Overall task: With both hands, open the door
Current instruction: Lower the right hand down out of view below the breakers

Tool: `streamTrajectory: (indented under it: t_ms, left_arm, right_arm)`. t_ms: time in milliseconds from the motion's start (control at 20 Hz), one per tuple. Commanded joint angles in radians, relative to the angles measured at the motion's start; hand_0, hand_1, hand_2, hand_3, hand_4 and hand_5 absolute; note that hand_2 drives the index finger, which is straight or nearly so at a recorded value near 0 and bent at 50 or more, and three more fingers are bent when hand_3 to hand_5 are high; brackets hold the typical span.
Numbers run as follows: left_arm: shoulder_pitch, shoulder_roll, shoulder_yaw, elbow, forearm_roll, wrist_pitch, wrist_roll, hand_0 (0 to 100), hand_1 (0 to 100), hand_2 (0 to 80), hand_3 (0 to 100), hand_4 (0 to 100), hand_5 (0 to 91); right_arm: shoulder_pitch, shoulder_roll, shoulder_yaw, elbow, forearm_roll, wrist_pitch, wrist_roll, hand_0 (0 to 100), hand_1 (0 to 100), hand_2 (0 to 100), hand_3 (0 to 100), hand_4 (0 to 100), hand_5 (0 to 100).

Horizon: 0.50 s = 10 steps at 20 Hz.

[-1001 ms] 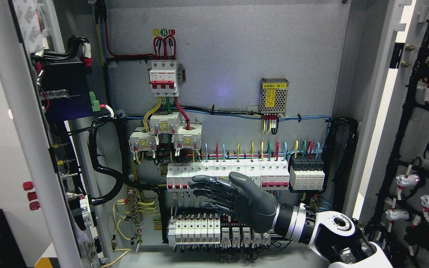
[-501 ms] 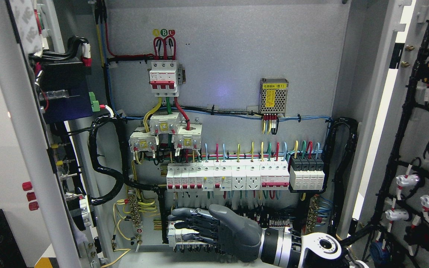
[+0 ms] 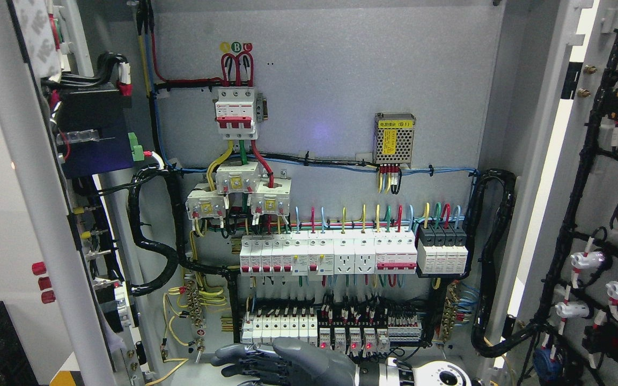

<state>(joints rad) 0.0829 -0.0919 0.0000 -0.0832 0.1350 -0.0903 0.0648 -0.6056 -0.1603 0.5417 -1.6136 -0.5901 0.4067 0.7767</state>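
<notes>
— While the cabinet stands open, where are its doors?
— Both are swung wide: the left door (image 3: pixel 35 177) fills the left edge, the right door (image 3: pixel 604 187) the right, each lined with black cable bundles.
— And the robot's hand?
— Only the right hand (image 3: pixel 282 364) shows, grey, at the bottom edge, fingers (image 3: pixel 234 360) loosely extended leftward, gripping nothing, just below the lower breaker row (image 3: pixel 279 329).
— What surrounds it?
— An upper breaker row (image 3: pixel 328 254), a red-switched main breaker (image 3: pixel 236 112), and a meshed power supply (image 3: pixel 394 138).
</notes>
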Motion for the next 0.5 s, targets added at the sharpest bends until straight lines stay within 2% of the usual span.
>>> streamTrajectory:
  t_ms: [0, 450]
  left_arm:
    - [0.0, 0.0, -0.034, 0.0, 0.0, 0.0, 0.0, 0, 0, 0.0, 0, 0, 0.0]
    - [0.0, 0.001, -0.034, -0.001, 0.0, -0.002, 0.0, 0, 0, 0.0, 0, 0, 0.0]
  right_arm:
    - [0.03, 0.027, 0.077, -0.025, -0.01, 0.004, -0.002, 19, 0, 0, 0, 0, 0]
    - [0.043, 0.094, 0.086, -0.032, -0.011, 0.004, -0.01, 19, 0, 0, 0, 0, 0]
